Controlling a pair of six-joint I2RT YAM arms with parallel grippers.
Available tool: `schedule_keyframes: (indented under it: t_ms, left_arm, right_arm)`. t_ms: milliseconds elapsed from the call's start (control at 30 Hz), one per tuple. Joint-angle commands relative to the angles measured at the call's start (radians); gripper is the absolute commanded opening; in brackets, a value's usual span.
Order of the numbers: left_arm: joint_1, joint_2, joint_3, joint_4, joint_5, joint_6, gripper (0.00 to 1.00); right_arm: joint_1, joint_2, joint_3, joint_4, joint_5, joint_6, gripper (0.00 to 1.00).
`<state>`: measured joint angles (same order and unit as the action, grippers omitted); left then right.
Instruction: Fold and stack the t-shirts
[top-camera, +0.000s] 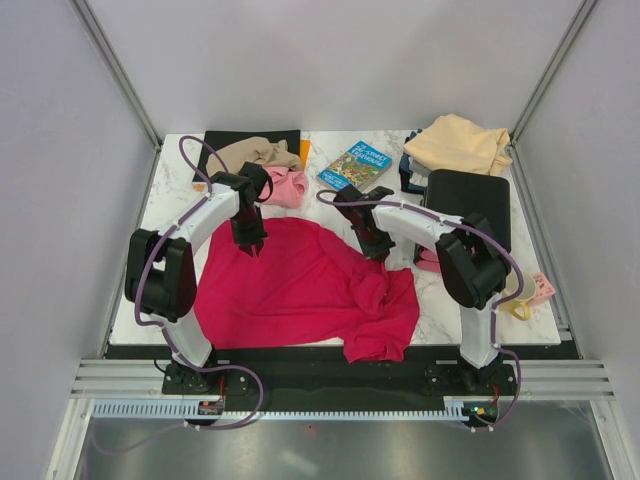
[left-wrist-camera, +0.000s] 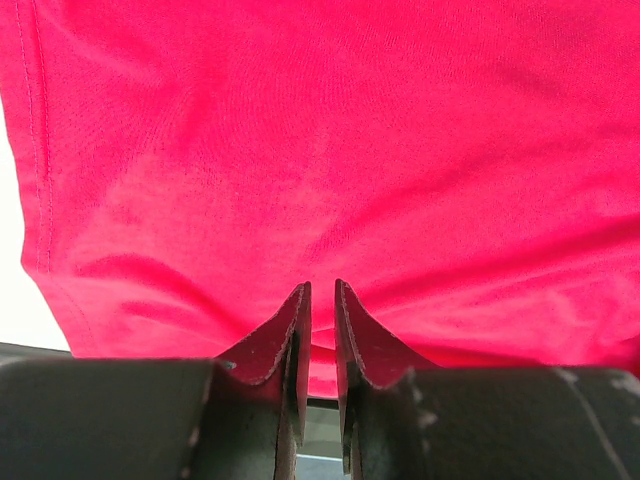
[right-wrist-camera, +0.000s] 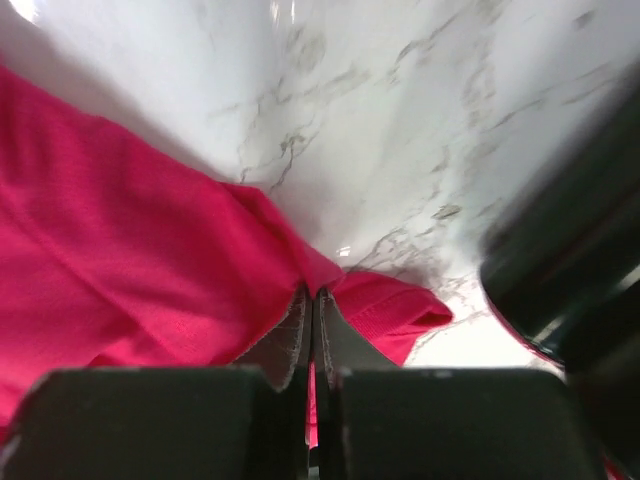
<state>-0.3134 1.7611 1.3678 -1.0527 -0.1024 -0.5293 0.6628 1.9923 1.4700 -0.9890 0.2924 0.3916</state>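
Note:
The crimson red t-shirt (top-camera: 300, 290) lies spread and rumpled mid-table. My left gripper (top-camera: 250, 243) is shut on nothing above the shirt's left part; in the left wrist view red cloth (left-wrist-camera: 330, 140) lies below the narrow-set jaws (left-wrist-camera: 322, 288). My right gripper (top-camera: 378, 250) is shut on the shirt's far right edge; in the right wrist view a fold of the cloth (right-wrist-camera: 120, 250) is pinched at the tips (right-wrist-camera: 313, 294). A pink t-shirt (top-camera: 287, 186) and a tan-brown t-shirt (top-camera: 255, 155) lie bunched at the back left. A peach-cream t-shirt (top-camera: 458, 145) lies at the back right.
A black mat (top-camera: 225, 140) lies under the tan-brown shirt at the back left. A blue book (top-camera: 356, 165) sits at the back centre. A black boxy object (top-camera: 470, 200) stands just beyond my right arm. Small yellow and pink items (top-camera: 530, 295) lie near the marble table's (top-camera: 180, 190) right edge.

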Motion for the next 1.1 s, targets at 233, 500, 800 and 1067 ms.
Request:
schedule_keyframes:
  t_ms: [233, 500, 800, 1067]
  left_arm:
    - [0.002, 0.006, 0.011, 0.005, 0.007, 0.008, 0.22]
    - [0.004, 0.008, 0.022, 0.005, 0.003, 0.003, 0.22]
    - [0.004, 0.0, 0.013, 0.003, -0.011, -0.001, 0.22]
    - [0.002, 0.023, 0.034, 0.002, -0.002, -0.008, 0.22]
  right_arm:
    - [-0.005, -0.128, 0.291, 0.01, 0.12, -0.051, 0.0]
    - [-0.005, -0.191, 0.412, 0.197, 0.094, -0.151, 0.0]
    - [0.029, -0.246, 0.262, 0.17, -0.246, -0.186, 0.0]
    - [0.124, -0.265, -0.192, 0.185, -0.289, -0.08, 0.0]
